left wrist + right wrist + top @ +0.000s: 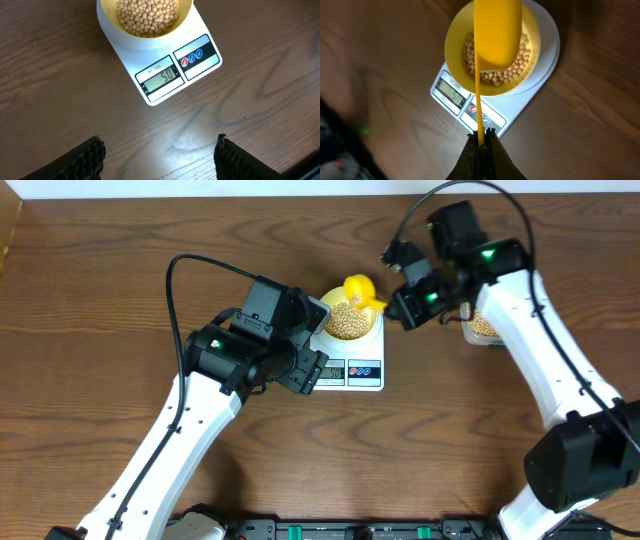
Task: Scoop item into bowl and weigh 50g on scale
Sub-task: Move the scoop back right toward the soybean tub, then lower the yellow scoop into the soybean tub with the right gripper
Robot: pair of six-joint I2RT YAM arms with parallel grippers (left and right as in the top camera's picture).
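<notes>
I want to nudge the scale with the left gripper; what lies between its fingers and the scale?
Nothing but bare wooden table, as the left wrist view shows: the stretch from the open left gripper to the scale is clear.

Glossy plastic scale (172, 62) (matt wood-grain table (75, 100))

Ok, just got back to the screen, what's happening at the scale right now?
The right fingers are shut on the handle of the yellow scoop, holding it over the bowl of beans on the scale. The left fingers hang open above the table in front of the scale, holding nothing. The display appears to read 50.
</notes>
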